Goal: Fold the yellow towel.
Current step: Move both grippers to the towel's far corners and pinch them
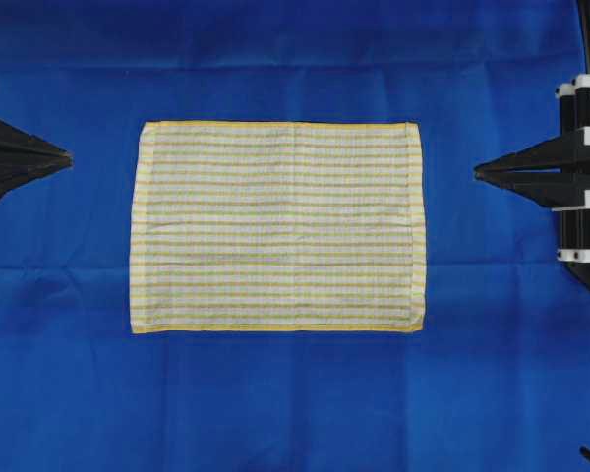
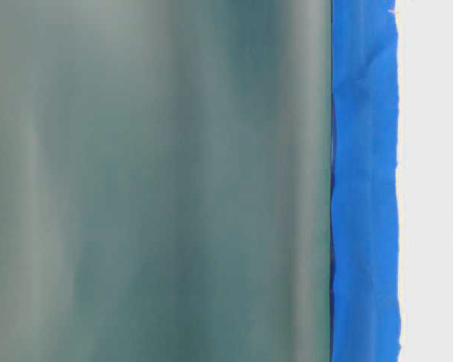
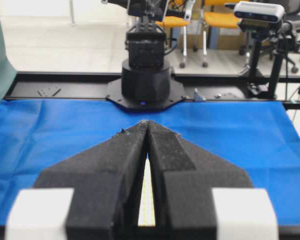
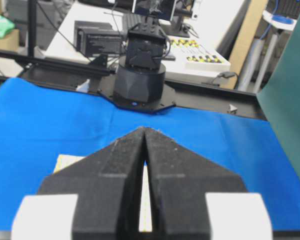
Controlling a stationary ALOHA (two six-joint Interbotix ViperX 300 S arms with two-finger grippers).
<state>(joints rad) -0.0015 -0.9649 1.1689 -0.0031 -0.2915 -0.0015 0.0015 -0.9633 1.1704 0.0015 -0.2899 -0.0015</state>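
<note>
Yellow-and-white check: the towel [image 1: 276, 226] is thin cloth, white with fine yellow and greyish stripes and yellow hems.
Towel's place: it lies spread out flat, unfolded, in the middle of the blue cloth [image 1: 275, 403], long sides running left to right in the overhead view.
Towel in the wrist views: only a sliver shows between the fingers of each gripper, plus a corner [image 4: 70, 161] to the left in the right wrist view.
Blue cloth: it covers the whole work surface, with faint creases.
Left gripper [image 1: 69, 155]: clenched, its fingers meeting at the tips, with nothing between them; it sits well apart from the towel's left edge, pointing toward it.
Right gripper [image 1: 477, 171]: clenched likewise and holding nothing, well apart from the towel's right edge, pointing toward it.
Table-level view: mostly a blurred grey-green sheet [image 2: 158, 181], with a strip of the blue cloth beside it.
Beyond the table: chairs [image 3: 176, 22] with orange seats show in the left wrist view.
</note>
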